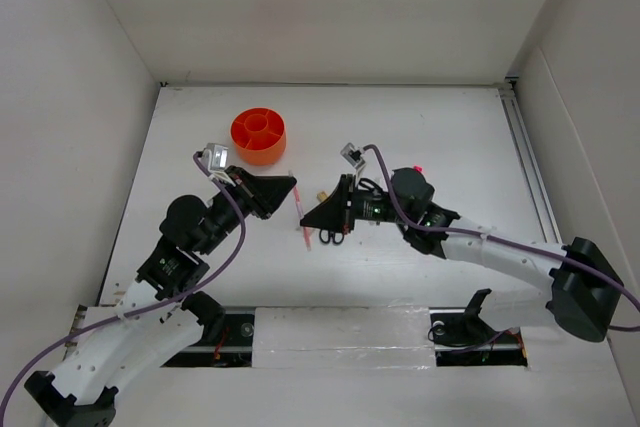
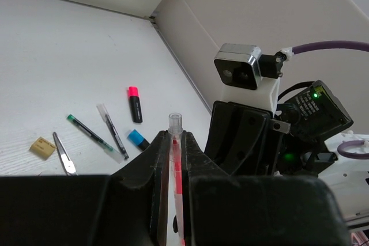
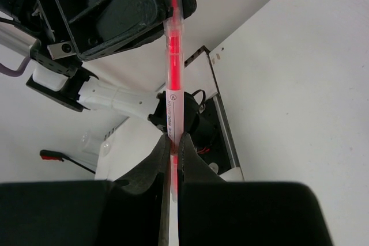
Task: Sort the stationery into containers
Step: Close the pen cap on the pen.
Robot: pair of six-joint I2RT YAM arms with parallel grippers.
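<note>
Fingers (image 2: 154, 168) of the left gripper (image 2: 174, 137) are pressed onto the thin pink pen (image 2: 176, 168), pinching its barrel just below the clear cap. The right gripper (image 3: 174, 141) pinches the same pen (image 3: 174, 56) nearer its middle, its fingers (image 3: 155, 162) closed tight on the white barrel. The pen thus spans the gap between the two grippers, lifted off the table (image 1: 450, 137) near its middle. In the top view the pen (image 1: 300, 209) lies near and right of the round orange tub (image 1: 262, 155), which stands apart toward the back. On the table beyond the pen rest a pink-capped marker (image 2: 134, 103), a blue-capped marker (image 2: 137, 139), two slim pens (image 2: 89, 132), and a tan eraser (image 2: 42, 147). Black-handled scissors (image 1: 332, 237) lie just beside the right gripper.
</note>
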